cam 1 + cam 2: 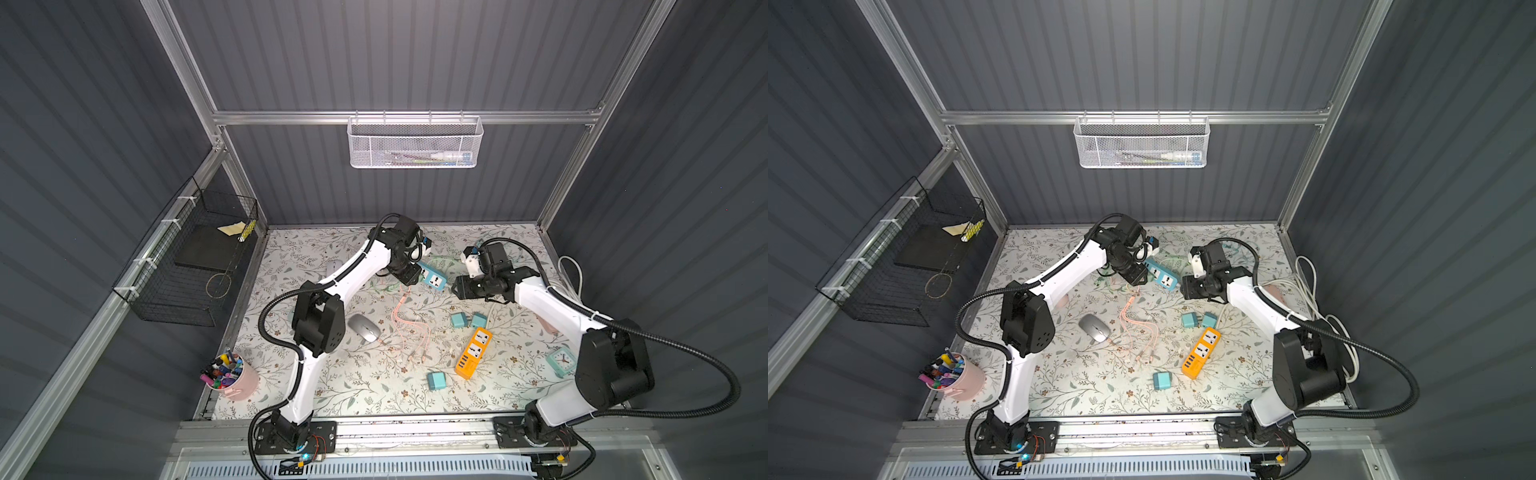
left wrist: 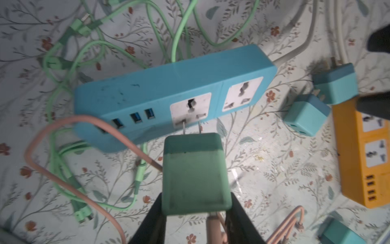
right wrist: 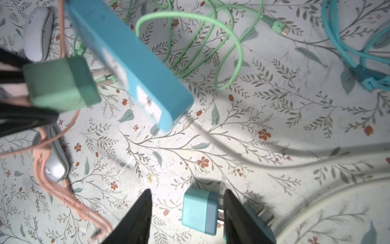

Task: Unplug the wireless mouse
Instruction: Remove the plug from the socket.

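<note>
The silver wireless mouse lies mid-table, seen in both top views. A pink cable runs from it to a green adapter. My left gripper is shut on that adapter. Its two prongs are almost fully bared, their tips at the socket of the tilted blue power strip; whether they are still in I cannot tell. My right gripper hovers open just right of the strip's cord end, touching nothing.
Two teal adapters and an orange power strip lie near the right arm, a third adapter in front. Green cables tangle behind the blue strip. A pale mouse, a clock and a pen cup stand around.
</note>
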`<state>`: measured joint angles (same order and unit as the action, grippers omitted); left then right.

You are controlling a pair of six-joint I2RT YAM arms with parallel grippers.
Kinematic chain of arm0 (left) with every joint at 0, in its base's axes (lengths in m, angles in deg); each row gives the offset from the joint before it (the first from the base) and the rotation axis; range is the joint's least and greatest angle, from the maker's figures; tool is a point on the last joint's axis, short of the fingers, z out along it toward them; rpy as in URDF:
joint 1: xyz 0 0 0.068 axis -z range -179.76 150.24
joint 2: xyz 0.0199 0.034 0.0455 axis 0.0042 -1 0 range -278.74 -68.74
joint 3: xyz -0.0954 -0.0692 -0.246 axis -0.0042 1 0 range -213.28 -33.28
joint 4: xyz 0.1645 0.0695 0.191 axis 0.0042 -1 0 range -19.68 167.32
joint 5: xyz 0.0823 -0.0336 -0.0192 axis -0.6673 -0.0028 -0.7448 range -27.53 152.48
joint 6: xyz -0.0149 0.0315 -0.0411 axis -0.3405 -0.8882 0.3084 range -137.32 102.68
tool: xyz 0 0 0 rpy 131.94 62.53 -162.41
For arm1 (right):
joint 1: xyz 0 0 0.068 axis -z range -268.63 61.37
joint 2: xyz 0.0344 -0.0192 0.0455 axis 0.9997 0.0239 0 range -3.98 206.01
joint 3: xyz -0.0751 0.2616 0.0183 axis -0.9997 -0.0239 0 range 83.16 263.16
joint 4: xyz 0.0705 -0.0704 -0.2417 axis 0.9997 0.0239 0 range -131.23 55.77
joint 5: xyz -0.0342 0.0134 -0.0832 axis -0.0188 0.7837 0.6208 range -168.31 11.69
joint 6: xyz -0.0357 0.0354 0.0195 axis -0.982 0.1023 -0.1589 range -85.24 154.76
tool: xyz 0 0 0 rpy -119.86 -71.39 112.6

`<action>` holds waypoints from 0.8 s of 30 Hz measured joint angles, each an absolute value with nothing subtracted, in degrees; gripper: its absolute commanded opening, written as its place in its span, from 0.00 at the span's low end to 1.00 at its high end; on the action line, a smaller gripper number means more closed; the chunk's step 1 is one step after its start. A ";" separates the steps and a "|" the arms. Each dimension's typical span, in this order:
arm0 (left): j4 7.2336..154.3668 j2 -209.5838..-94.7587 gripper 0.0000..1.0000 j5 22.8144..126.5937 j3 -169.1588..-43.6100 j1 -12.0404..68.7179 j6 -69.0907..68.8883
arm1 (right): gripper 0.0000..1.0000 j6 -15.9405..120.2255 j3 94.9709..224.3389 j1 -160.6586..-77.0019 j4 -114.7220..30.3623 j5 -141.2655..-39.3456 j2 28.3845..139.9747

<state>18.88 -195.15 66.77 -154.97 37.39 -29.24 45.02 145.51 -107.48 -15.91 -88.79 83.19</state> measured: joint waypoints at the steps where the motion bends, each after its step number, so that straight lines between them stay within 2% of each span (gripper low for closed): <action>1: 18.64 -195.44 0.00 66.92 -155.32 37.43 -29.11 | 0.55 45.09 145.25 -107.76 -15.89 -88.79 82.60; 8: 26.12 -193.49 0.00 87.66 -146.42 36.99 -25.27 | 0.56 46.13 144.22 -109.38 -15.73 -89.09 80.90; 12: 32.46 -191.79 0.00 94.09 -143.87 36.99 -24.15 | 0.62 47.47 142.82 -109.58 -17.31 -93.88 80.26; 18: 46.90 -179.09 0.00 91.07 -125.11 38.28 -25.05 | 0.61 54.05 139.00 -109.67 -22.36 -104.61 75.17; 24: 65.79 -166.39 0.00 75.71 -105.40 46.81 -30.23 | 0.62 65.52 134.17 -108.05 -28.69 -109.55 64.66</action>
<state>65.79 -166.39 75.71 -105.40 46.81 -30.23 65.52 134.17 -108.05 -28.69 -109.55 64.66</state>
